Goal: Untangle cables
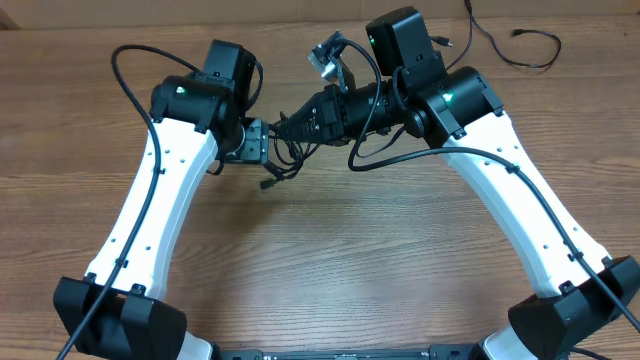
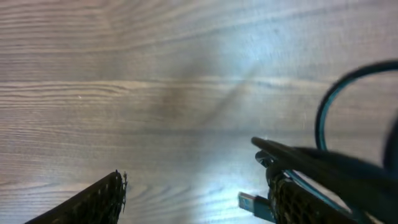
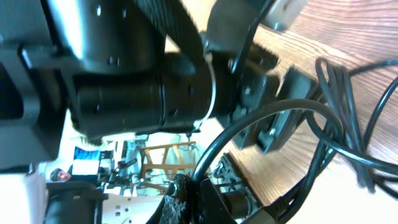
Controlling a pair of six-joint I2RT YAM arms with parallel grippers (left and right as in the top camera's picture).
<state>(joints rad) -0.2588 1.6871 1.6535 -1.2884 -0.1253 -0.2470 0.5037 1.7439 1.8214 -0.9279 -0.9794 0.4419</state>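
The thin black cables [image 1: 290, 152] hang bunched between my two grippers above the table's back middle, with one plug end [image 1: 268, 185] trailing toward the front. My left gripper [image 1: 256, 142] is at the left edge of the bunch and stands open. In the left wrist view its fingers [image 2: 93, 200] are wide apart over bare wood. A cable [image 2: 311, 163] lies across the right finger, and a flat plug [image 2: 249, 202] sits beside it. My right gripper [image 1: 283, 127] reaches in from the right and is shut on a black cable [image 3: 214, 146] that curves up from its tips.
Another black cable [image 1: 520, 45] lies loose at the back right of the wooden table [image 1: 340, 250]. The thicker wires of the arms loop beside both wrists. The right wrist view shows more cable strands [image 3: 339, 106] hanging above the wood.
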